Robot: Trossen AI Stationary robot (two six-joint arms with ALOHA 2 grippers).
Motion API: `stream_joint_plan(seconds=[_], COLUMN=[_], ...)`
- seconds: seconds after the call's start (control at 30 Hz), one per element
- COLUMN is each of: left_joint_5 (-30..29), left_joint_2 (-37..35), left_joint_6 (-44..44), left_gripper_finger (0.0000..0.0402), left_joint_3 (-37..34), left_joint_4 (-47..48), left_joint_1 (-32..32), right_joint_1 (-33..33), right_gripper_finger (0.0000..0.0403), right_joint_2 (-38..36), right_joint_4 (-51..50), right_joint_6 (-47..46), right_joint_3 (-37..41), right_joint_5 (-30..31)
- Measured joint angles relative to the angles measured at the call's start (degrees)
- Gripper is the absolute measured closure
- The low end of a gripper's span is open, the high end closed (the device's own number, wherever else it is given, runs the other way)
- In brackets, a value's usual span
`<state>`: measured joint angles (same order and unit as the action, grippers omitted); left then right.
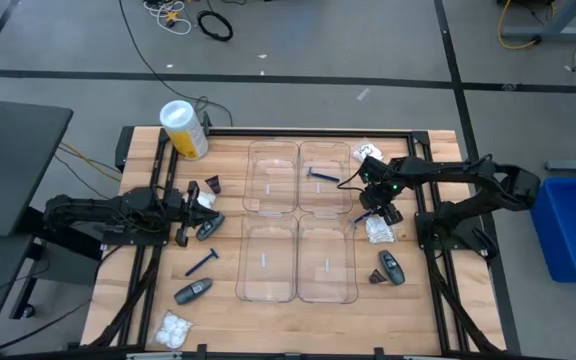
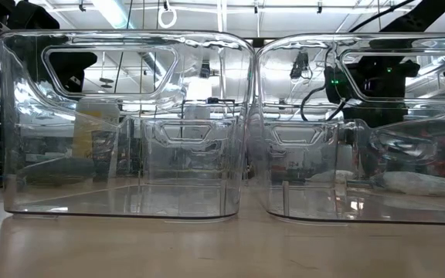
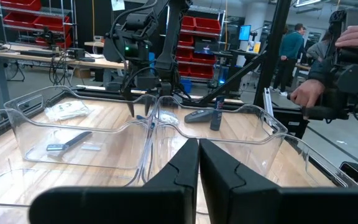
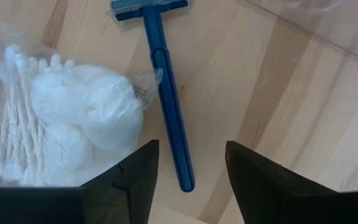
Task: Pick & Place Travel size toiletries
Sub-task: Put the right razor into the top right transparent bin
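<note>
Trays [image 2: 130, 185]: nearest the low cam, four clear bins mid-table; one razor [image 1: 320, 176] already in the far right bin.
Table [image 1: 428, 310]: wood top, items scattered both sides.
Cylinder [image 1: 184, 130]: yellow/white, far left corner, not part of the job.
R gripper [image 4: 188, 165]: fingers spread, empty, poised over a blue razor [image 4: 166, 99] lying on the wood just right of the trays; handle end sits between the tips.
L gripper [image 3: 197, 155]: clenched, holding nothing I can see, parked at left edge facing the trays.
Packet [image 4: 73, 124]: white crinkly bag w/ cotton bits, touching the razor's side, near one finger.
Other toiletries: grey tube [image 1: 392, 266] + dark cone [image 1: 377, 277] right front; tubes, razor, cone, packet on left side, some close together.
Risk: finger on the packet side could snag the bag on descent & drag it along, or nudge the razor askew. Thin flat handle may slip from the pinch.
In the way: tray wall close by; lift must clear its rim.
Room: person's hand [image 3: 306, 93] on gear beyond the table, well off.
</note>
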<state>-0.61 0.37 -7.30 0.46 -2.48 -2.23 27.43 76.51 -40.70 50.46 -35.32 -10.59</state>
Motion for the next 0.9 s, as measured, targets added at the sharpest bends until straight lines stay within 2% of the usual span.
stream_joint_plan(seconds=[0.7, 0.9], left_joint_5=[0.0, 0.0], left_joint_2=[0.0, 0.0], left_joint_6=[0.0, 0.0], left_gripper_finger=[0.0379, 0.0379], left_joint_3=[0.0, 0.0], left_joint_4=[0.0, 0.0], left_joint_1=[0.0, 0.0], right_joint_1=[-2.3, -3.6], right_gripper_finger=[0.0248, 0.0271], right_joint_2=[0.0, 0.0], right_joint_4=[3.1, 3.8], right_joint_6=[1.1, 1.1], right_joint_3=[2.4, 3.6], right_joint_5=[0.1, 0.0])
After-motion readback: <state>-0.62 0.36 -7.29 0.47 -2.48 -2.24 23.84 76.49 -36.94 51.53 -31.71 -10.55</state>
